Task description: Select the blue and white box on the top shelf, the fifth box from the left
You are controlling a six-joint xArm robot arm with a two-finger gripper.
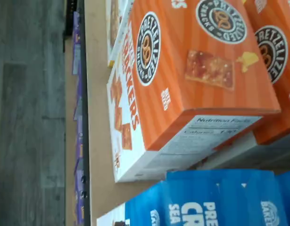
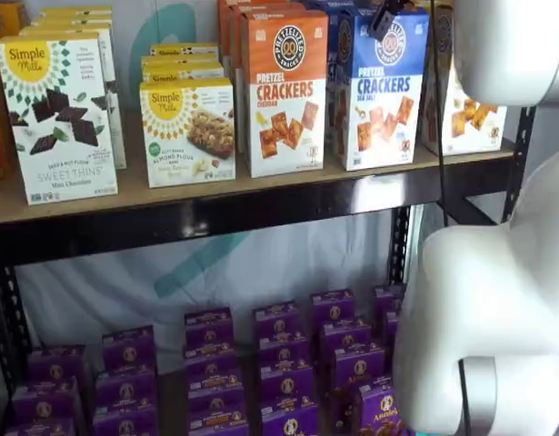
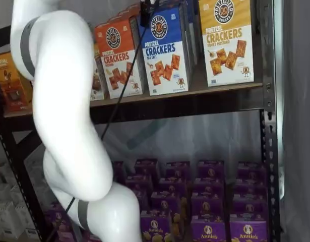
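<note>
The blue and white box (image 2: 384, 91) stands upright on the top shelf (image 2: 215, 195), between an orange-topped Cheddar carton (image 2: 281, 91) and a yellow-topped carton (image 2: 465, 109). It shows in both shelf views (image 3: 165, 50), and its blue top shows in the wrist view (image 1: 220, 197) beside the orange carton (image 1: 182, 80). My gripper (image 2: 386, 20) hangs at the upper front edge of the blue box. Only a dark bit of it shows in both shelf views (image 3: 144, 14), with a cable beside it. No gap between the fingers can be made out.
Simple Mills boxes (image 2: 56, 118) stand to the left on the shelf. Several small purple boxes (image 2: 279, 363) fill the lower level. My white arm (image 3: 64, 101) stands in front of the shelves. Black uprights (image 3: 268, 126) frame the right end.
</note>
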